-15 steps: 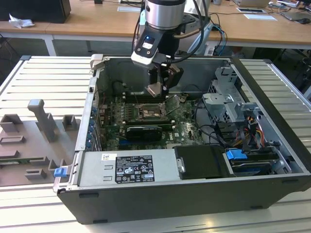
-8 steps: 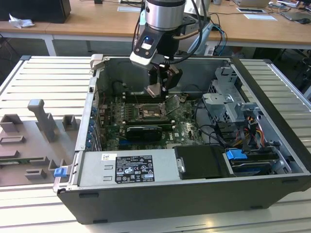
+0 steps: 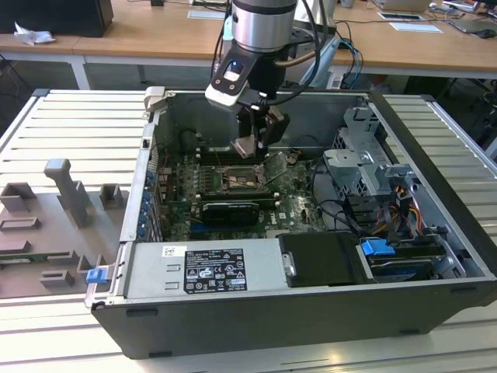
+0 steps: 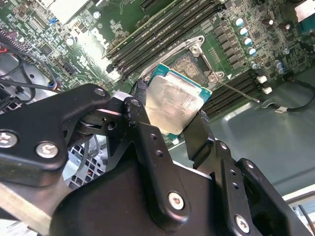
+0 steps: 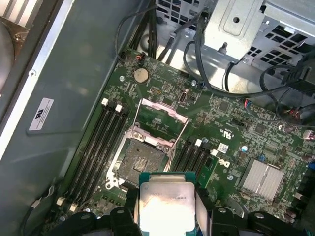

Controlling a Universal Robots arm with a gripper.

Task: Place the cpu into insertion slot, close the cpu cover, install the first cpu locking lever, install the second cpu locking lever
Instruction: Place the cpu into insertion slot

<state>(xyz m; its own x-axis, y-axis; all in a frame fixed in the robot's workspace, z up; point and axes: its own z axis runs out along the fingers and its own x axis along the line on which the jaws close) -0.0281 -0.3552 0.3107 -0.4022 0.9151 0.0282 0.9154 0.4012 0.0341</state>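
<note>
As pincer grips cpu edges, slot seemingly uncovered

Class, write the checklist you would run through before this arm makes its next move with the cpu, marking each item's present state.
1. cpu gripped between the jaws: ok.
2. cpu cover swung open, off the insertion slot: ok.
3. Insertion slot free of objects: ok.
4. cpu squared to the insertion slot: cannot tell.
5. Cables lying away from the insertion slot: ok.
</note>
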